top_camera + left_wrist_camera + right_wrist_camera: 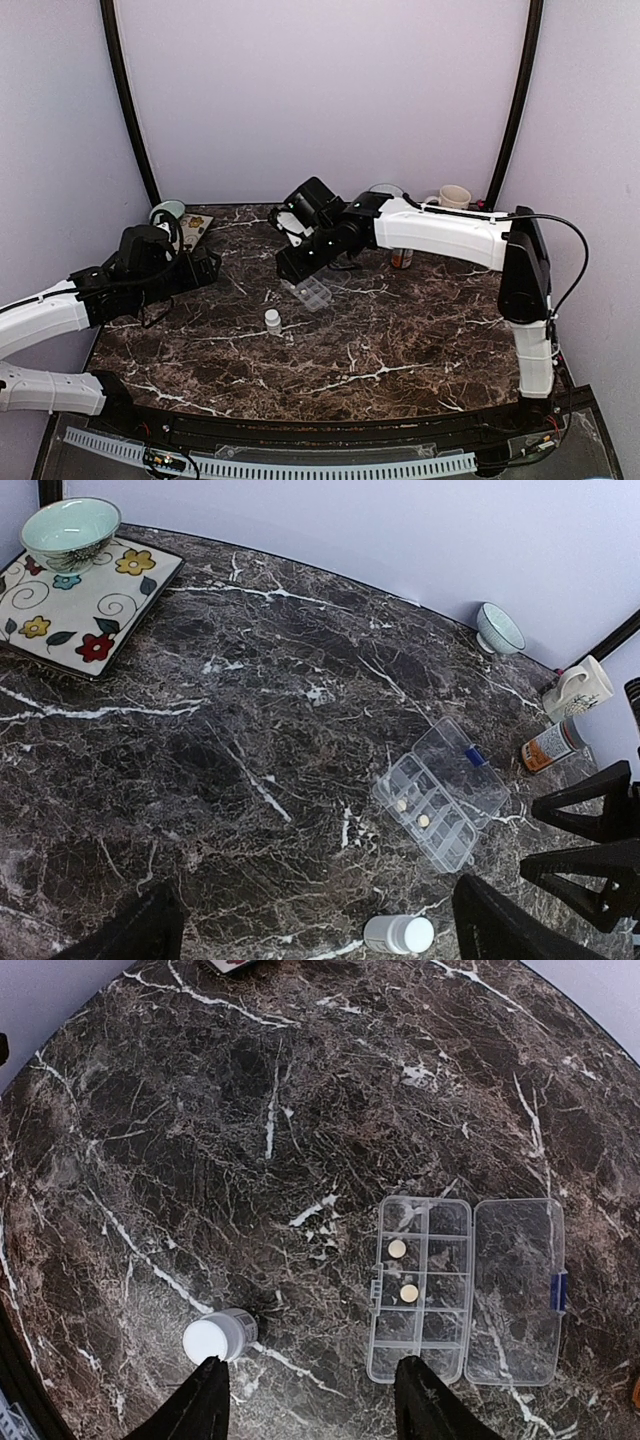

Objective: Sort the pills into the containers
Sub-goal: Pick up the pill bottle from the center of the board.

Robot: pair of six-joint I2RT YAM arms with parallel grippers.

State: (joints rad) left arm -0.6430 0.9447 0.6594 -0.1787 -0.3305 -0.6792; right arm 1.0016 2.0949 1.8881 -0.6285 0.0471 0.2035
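Observation:
The clear organiser box (520, 1290) lies open on the marble, its lid folded flat to the right with a blue clasp. Two round pale pills (397, 1249) (409, 1293) rest in separate compartments of the left column. The same box (312, 293) (440, 800) sits mid-table. My right gripper (312, 1370) (295, 268) hovers above the marble beside the box, open, nothing between its fingers. One finger (415, 1400) overlaps the box's near corner. My left gripper (315, 890) (205, 268) is open and empty, well left of the box.
A small white bottle (218, 1338) (272, 320) (398, 934) stands left of the box. An amber bottle (550, 747) and a mug (580, 687) stand at the back right, with a small bowl (497, 628) nearby. A flowered plate (80, 600) with a bowl (70, 530) sits at the back left.

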